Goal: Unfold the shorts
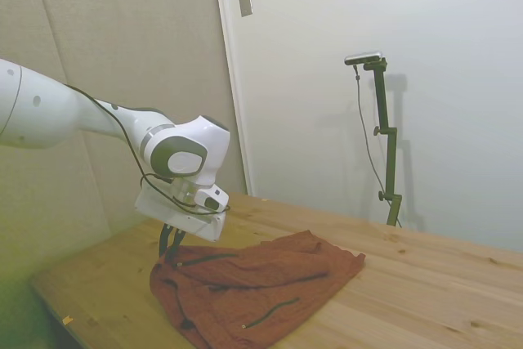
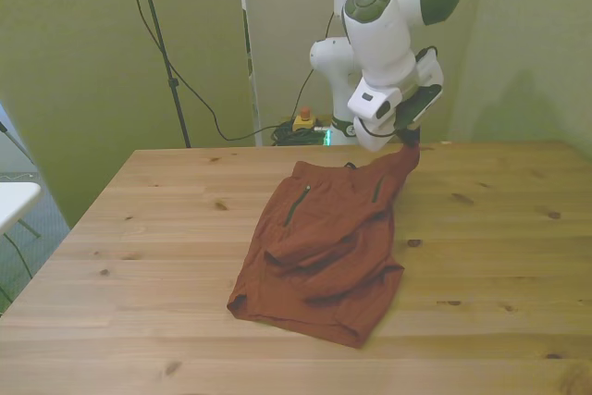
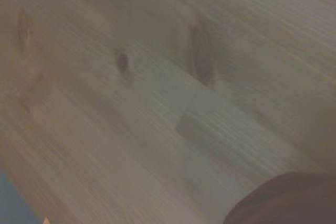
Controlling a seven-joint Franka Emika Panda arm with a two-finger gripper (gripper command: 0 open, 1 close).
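On the wooden surface (image 2: 518, 256), the shorts (image 2: 324, 247) are lying rumpled and partly folded over themselves, near its middle. At their far corner, the claw (image 2: 410, 141) is pinching the fabric closed and lifting that corner clear. The step in hand is judged to be drawing the fold open; next calls for pulling the corner outward until the cloth is lying flat.

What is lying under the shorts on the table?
The shorts lie straight on the bare wooden table; nothing pokes out around them. One corner is lifted at the gripper. The folded layers cover whatever may be beneath.
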